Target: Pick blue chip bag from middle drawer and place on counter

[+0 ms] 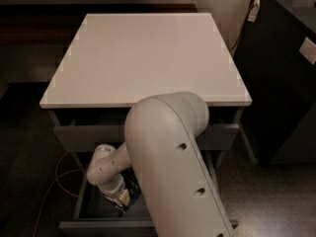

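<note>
The middle drawer [83, 201] stands pulled open below the white counter [148, 58]. My arm reaches down from the foreground into this drawer, and its wrist ends in the gripper [120, 202] low inside the drawer's left half. A small patch of the blue chip bag [133, 185] shows just right of the gripper, against the arm. Most of the bag is hidden behind the arm and wrist. Nothing lies on the counter.
The upper drawer [89, 135] is slightly open under the counter edge. A black cabinet [286, 78] stands close on the right. An orange cable [54, 184] loops on the dark floor at the left. My own arm [173, 162] blocks the drawer's right half.
</note>
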Controlling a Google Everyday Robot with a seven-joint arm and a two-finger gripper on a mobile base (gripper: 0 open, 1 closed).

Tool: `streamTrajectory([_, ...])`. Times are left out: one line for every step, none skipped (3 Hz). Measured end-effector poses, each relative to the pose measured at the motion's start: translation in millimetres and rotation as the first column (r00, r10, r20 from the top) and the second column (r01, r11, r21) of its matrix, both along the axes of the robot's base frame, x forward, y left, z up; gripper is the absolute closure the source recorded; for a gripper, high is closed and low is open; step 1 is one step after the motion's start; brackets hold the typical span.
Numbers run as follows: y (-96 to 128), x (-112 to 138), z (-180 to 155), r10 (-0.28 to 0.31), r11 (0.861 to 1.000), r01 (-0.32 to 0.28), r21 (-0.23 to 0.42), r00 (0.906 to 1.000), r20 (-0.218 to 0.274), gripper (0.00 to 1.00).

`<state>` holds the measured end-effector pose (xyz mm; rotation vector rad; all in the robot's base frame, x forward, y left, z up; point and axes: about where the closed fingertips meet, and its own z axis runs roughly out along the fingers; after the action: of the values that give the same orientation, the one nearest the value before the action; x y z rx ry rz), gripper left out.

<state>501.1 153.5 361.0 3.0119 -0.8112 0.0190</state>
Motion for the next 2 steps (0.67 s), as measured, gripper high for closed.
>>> streamTrajectory([-2.8, -0.4, -1.0, -0.013, 1.000, 0.013, -0.002, 0.9999, -0.006, 0.70])
streamTrajectory([-3.8, -0.4, 1.7, -0.018, 1.000, 0.018, -0.002, 0.9998, -0.007, 0.93])
